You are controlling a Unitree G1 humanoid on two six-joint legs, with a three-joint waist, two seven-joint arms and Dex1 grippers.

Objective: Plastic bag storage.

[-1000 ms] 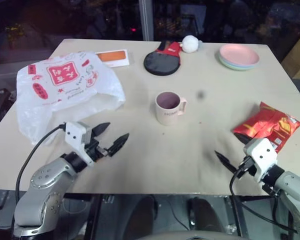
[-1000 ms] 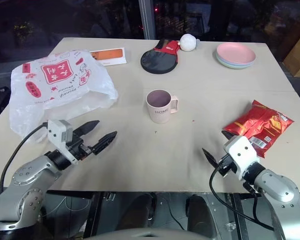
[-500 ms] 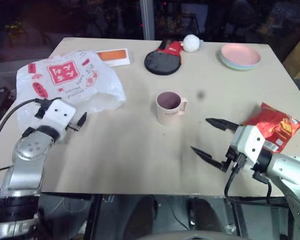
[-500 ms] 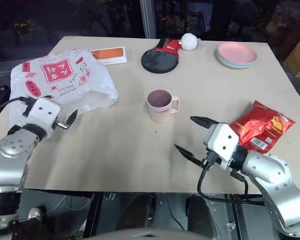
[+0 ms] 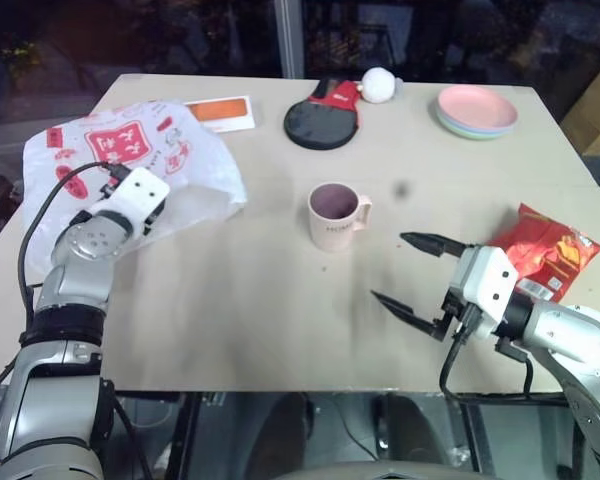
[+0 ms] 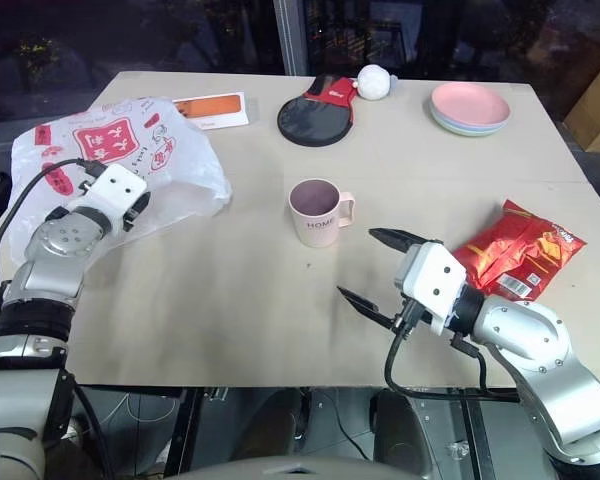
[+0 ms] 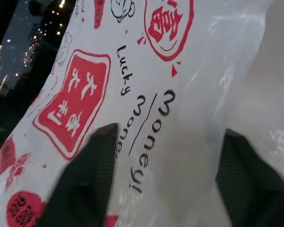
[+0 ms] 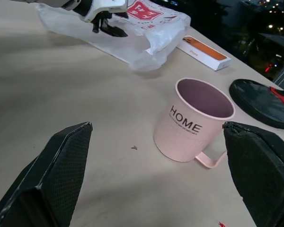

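One plastic bag [image 5: 130, 165], one mug [image 5: 333, 215], one snack packet [image 5: 545, 262]; bag's far left, long axis running near-left to far-right; left gripper [image 8: 105, 26] pressing into it, can't tell whether it's pinched; right gripper [image 5: 417, 272] wide open.

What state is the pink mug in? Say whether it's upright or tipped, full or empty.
Upright and empty: the pink mug stands on its base on the table with its mouth up, and its bare inside shows.

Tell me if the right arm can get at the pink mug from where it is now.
Probably yes. The right gripper has its fingers spread wide and aimed at the mug, with only bare table between them; the snack packet lies behind it.
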